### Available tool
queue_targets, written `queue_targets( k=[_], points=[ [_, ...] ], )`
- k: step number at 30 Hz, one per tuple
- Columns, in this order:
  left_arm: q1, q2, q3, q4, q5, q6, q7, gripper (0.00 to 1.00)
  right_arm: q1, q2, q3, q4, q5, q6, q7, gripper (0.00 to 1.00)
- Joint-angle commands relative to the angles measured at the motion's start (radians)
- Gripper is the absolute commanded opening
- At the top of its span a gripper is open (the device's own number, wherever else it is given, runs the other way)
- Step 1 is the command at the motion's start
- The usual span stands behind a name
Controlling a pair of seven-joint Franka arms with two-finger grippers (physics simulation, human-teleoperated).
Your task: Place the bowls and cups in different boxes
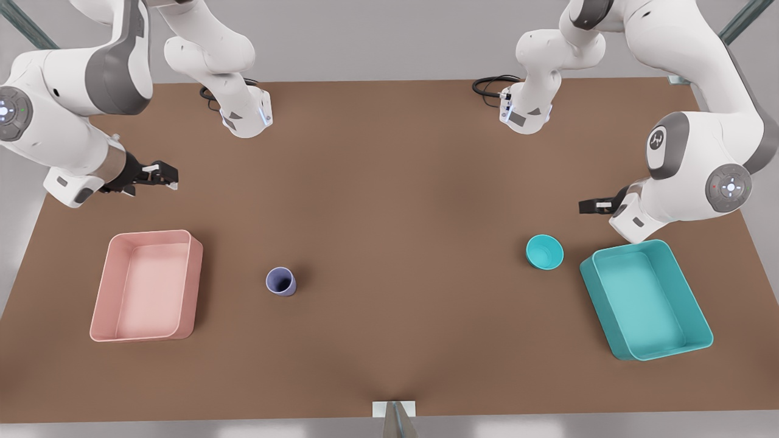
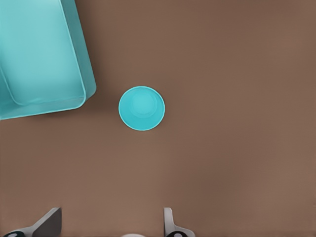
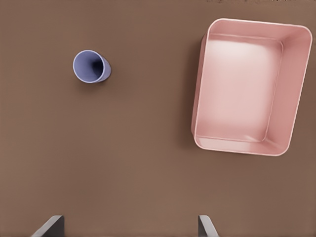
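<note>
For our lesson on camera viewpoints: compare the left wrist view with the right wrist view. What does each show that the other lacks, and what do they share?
The left wrist view alone has the teal bowl standing on the table beside a corner of the teal box, apart from it.

The right wrist view alone has the purple cup and the whole pink box, well apart.

Both share the brown table and, at the frame edge, that arm's own open claw: the left claw and the right claw, each holding nothing.
</note>
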Motion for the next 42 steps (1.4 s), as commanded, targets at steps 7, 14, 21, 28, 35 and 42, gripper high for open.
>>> queue_targets(
  k=[7, 14, 21, 28, 35, 42],
  points=[
    [-0.217, 0.197, 0.0, -0.019, 0.109, 0.251, -0.082, 1.0, 0.107, 0.222, 0.001, 0.02, 0.01, 0.326, -0.023, 1.0],
    [-0.247, 0.27, 0.006, -0.384, 0.243, 0.783, -0.082, 1.0, 0.188, 0.435, 0.0, 0.018, 0.01, 0.579, 0.017, 1.0],
    [-0.232, 0.288, 0.014, -0.488, 0.243, 0.785, -0.085, 1.0, 0.176, 0.541, -0.006, 0.0, 0.008, 0.679, 0.054, 1.0],
    [-0.217, 0.322, 0.021, -0.502, 0.243, 0.788, -0.085, 0.68, 0.178, 0.578, -0.006, -0.077, 0.019, 0.794, 0.056, 1.0],
    [-0.218, 0.314, 0.049, -0.485, 0.241, 0.775, -0.094, 0.21, 0.182, 0.616, -0.006, -0.109, 0.017, 0.85, 0.054, 1.0],
    [-0.186, 0.2, 0.095, -0.102, 0.24, 0.286, -0.092, 0.21, 0.185, 0.633, -0.006, -0.12, 0.01, 0.872, 0.039, 0.72]
  ],
)
